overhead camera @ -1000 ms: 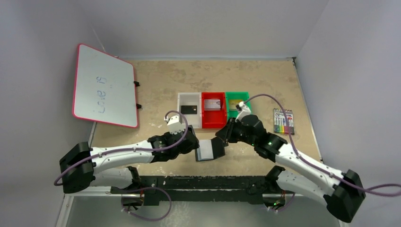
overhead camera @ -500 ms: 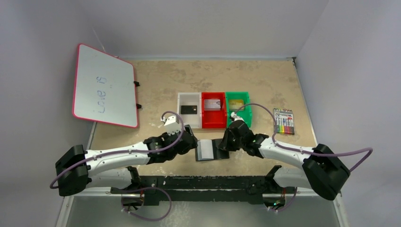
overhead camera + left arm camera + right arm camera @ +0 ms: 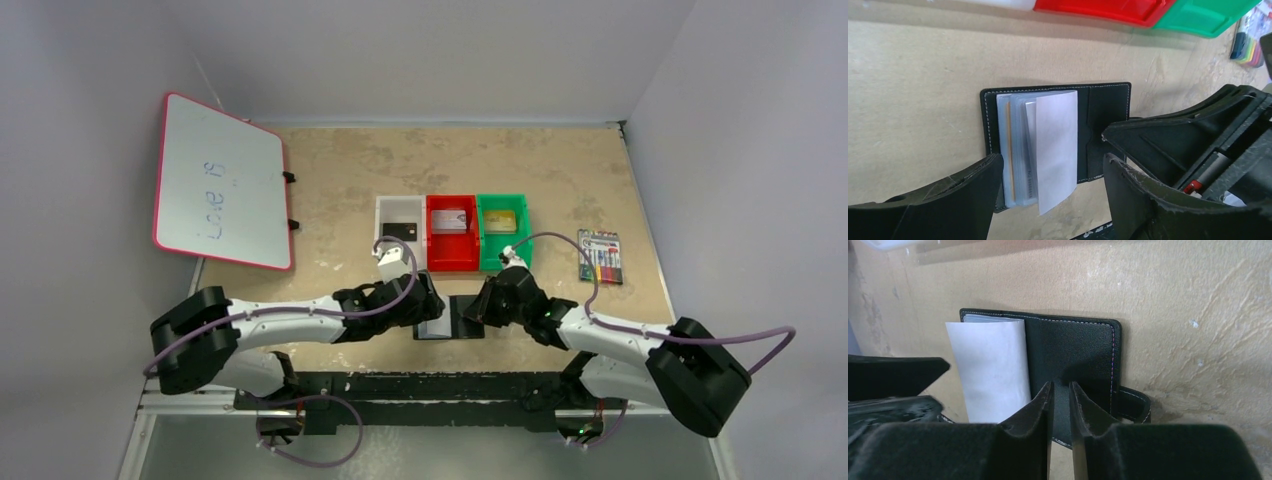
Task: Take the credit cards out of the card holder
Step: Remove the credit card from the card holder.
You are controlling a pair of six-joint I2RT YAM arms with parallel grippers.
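Note:
The card holder (image 3: 448,318) lies open on the table between my two grippers, with black covers, clear inner sleeves and a white leaf (image 3: 1055,142) standing up from its middle. My left gripper (image 3: 425,305) is open, its jaws wide apart over the holder's (image 3: 1108,107) sleeve side. My right gripper (image 3: 1061,386) is nearly shut, with only a thin slit between its tips and nothing in it. Its tips are on the holder's (image 3: 1073,347) black right flap, beside the strap tab (image 3: 1135,405). The credit cards lie in the bins: black (image 3: 400,231), silver (image 3: 451,221) and gold (image 3: 500,220).
A white bin (image 3: 383,245), a red bin (image 3: 451,262) and a green bin (image 3: 492,262) stand in a row just behind the holder. A marker pack (image 3: 600,255) lies to the right. A whiteboard (image 3: 222,180) leans at the back left.
My right gripper came down from beside the green bin onto the holder's right flap and narrowed. My left gripper slid right, over the holder's left side. The holder now lies flatter.

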